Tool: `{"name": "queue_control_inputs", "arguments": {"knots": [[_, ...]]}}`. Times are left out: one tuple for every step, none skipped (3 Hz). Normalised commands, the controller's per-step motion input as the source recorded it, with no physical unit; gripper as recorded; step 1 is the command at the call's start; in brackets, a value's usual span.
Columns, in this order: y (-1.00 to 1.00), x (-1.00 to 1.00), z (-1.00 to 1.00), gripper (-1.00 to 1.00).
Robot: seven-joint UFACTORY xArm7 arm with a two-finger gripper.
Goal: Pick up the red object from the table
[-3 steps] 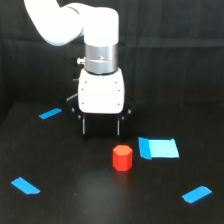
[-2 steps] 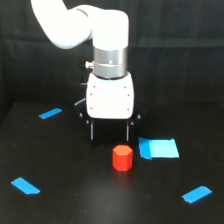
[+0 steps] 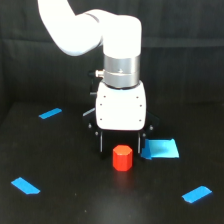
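Claw (image 3: 120,148) spread wide, fingers either side of the red object (image 3: 122,157) on the desk (image 3: 75,200), holding nothing. Keep centred, lower further, close evenly on its flats. Behind, just beside: blue rectangle (image 3: 161,148).

Upright red object (image 3: 122,157) on table (image 3: 75,200)

No legible txt (anywhere)

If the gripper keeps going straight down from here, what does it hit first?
Probably the table: the gripper points down with its open jaws either side of the red object. From this single view, depth alignment is uncertain; otherwise the red object.
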Motion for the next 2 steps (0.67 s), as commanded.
{"name": "queue_control_inputs", "arguments": {"knots": [[-0.28,0.19,-0.29,0.27],[-0.05,0.23,-0.28,-0.45]]}}
